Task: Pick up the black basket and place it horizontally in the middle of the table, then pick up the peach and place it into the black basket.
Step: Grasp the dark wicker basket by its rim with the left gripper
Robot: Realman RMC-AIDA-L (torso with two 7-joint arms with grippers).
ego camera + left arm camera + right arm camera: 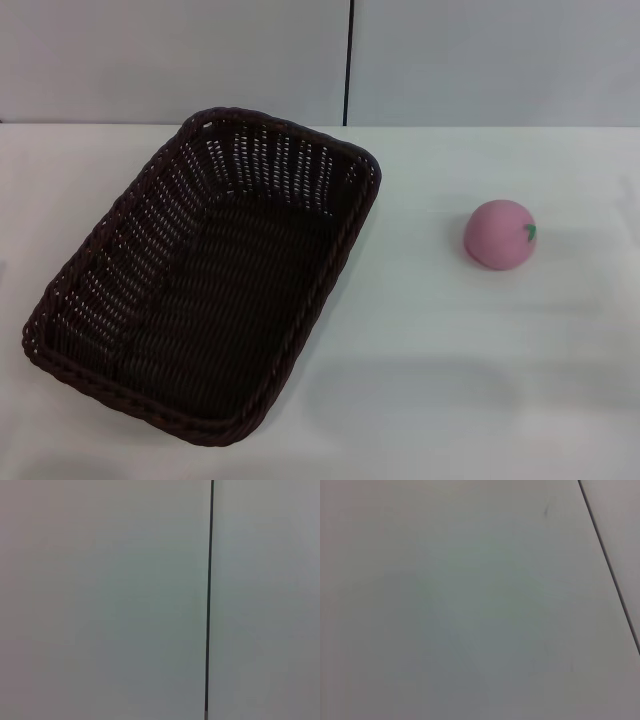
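The black basket (205, 275) lies on the white table (450, 350) at the left, set diagonally, with its long axis running from near left to far middle; it is empty. The pink peach (499, 234) sits on the table to the right of the basket, well apart from it, its green leaf mark facing right. Neither gripper shows in the head view. Both wrist views show only a plain grey wall panel with a thin dark seam.
A grey wall with a dark vertical seam (348, 60) stands behind the table's far edge. Bare table surface lies between basket and peach and along the front.
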